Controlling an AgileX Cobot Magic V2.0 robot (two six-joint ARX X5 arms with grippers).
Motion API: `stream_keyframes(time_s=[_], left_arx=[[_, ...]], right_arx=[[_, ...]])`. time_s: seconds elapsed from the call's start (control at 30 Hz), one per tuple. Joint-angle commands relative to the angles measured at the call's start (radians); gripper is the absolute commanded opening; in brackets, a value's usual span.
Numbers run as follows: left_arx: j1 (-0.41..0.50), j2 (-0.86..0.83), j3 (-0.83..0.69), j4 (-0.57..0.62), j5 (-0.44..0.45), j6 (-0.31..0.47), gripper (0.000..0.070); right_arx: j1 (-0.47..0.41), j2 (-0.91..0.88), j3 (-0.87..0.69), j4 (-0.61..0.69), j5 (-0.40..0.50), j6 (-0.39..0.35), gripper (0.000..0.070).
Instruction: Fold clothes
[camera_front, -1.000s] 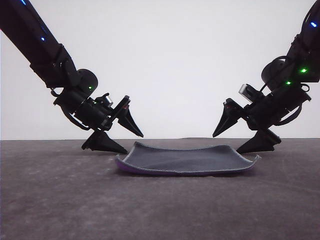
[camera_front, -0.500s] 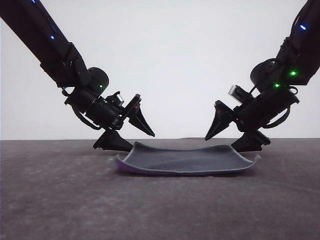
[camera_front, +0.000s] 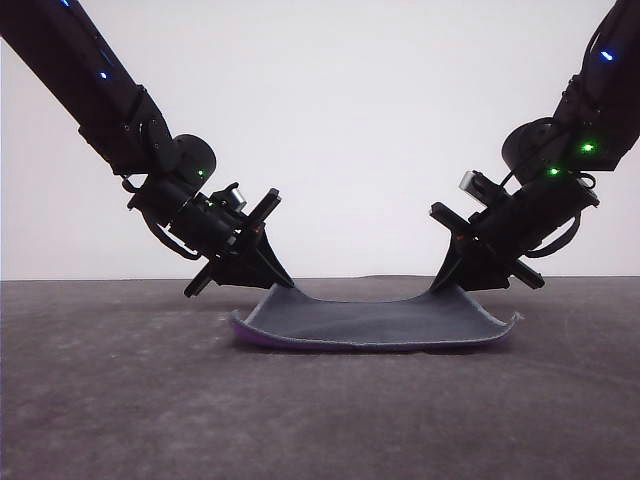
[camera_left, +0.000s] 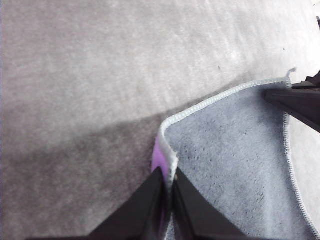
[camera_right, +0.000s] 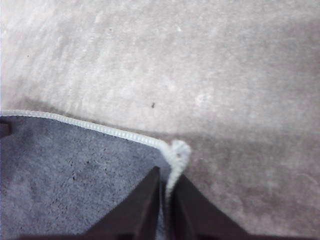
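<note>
The cloth (camera_front: 372, 322) lies in the middle of the grey surface (camera_front: 120, 400), dark grey face up, purple showing beneath, pale stitching along its edge. The left pincer (camera_front: 276, 283) and right pincer (camera_front: 447, 284) are each clamped on a far corner, lifting it.

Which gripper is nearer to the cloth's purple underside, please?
Left: the left gripper pinches the cloth where purple shows; the right gripper grips the opposite far corner.

I'm seeing the cloth (camera_front: 372, 322) lying mid-table (camera_front: 120, 400), left gripper (camera_front: 277, 281) pinching its far left corner, right gripper (camera_front: 446, 282) its far right.
</note>
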Motion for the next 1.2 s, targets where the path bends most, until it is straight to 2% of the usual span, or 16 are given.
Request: stream_keyframes(time_s=[0.0,0.1,0.23,0.53,0.67,0.83,0.97,1.17], left_arx=[[-0.001,0.029,0.031,0.012,-0.002,0.007,0.0010],[0.000,0.029,0.031,0.009,-0.001,0.010,0.0010],[0.009,0.028,0.031,-0.022,0.025,0.025,0.0010],[0.040,0.021,0.032,-0.152,0.158,0.061,0.0010],[0.047,0.015,0.033,-0.220,0.233,0.070,0.0010],[0.045,0.009,0.048,-0.370,0.283,0.168,0.0010],[0.042,0.008,0.084,-0.525,0.283,0.280,0.0010],[0.042,0.008,0.131,-0.703,0.282,0.380,0.0010]], right_arx=[[-0.003,0.031,0.016,0.007,-0.001,-0.003,0.0008],[-0.008,0.031,0.016,0.005,-0.010,-0.008,0.0008],[-0.028,0.031,0.029,-0.042,-0.075,-0.024,0.0008],[-0.076,0.031,0.106,-0.303,-0.250,-0.134,0.0008],[-0.083,0.031,0.142,-0.431,-0.287,-0.177,0.0008],[-0.086,0.031,0.168,-0.585,-0.346,-0.260,0.0008],[-0.086,0.031,0.176,-0.679,-0.346,-0.315,0.0008],[-0.086,0.031,0.176,-0.776,-0.347,-0.362,0.0009]])
